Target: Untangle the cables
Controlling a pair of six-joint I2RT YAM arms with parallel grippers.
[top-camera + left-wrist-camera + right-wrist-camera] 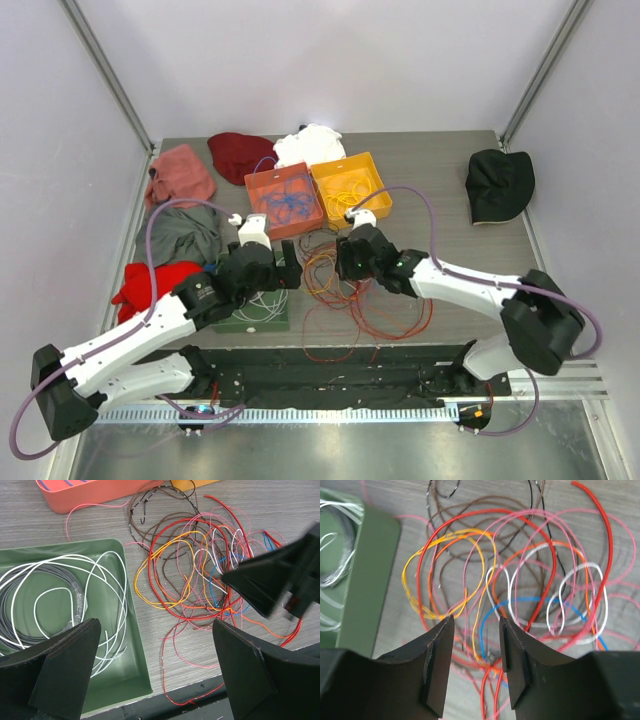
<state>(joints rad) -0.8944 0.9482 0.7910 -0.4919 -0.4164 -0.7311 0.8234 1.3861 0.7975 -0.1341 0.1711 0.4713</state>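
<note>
The cables [345, 295] lie in a loose tangle of red, pink, orange, yellow, white, blue and brown wires on the table near its front edge. In the left wrist view the tangle [200, 570] lies ahead of my left gripper [160, 680], which is wide open and empty above the table beside the green tray. My right gripper [476, 620] is open, hovering just above the tangle [520, 580], with yellow, blue and red strands showing below the gap. In the top view the left gripper [292, 272] and right gripper [343, 268] face each other across the tangle.
A green tray [232, 322] holds white and grey cables; it also shows in the left wrist view [115, 670]. A red-orange bin [262, 210] holds blue wires and an orange bin [378, 190] holds yellow ones. Clothes lie at the back left, and a black hat [498, 185] at the back right.
</note>
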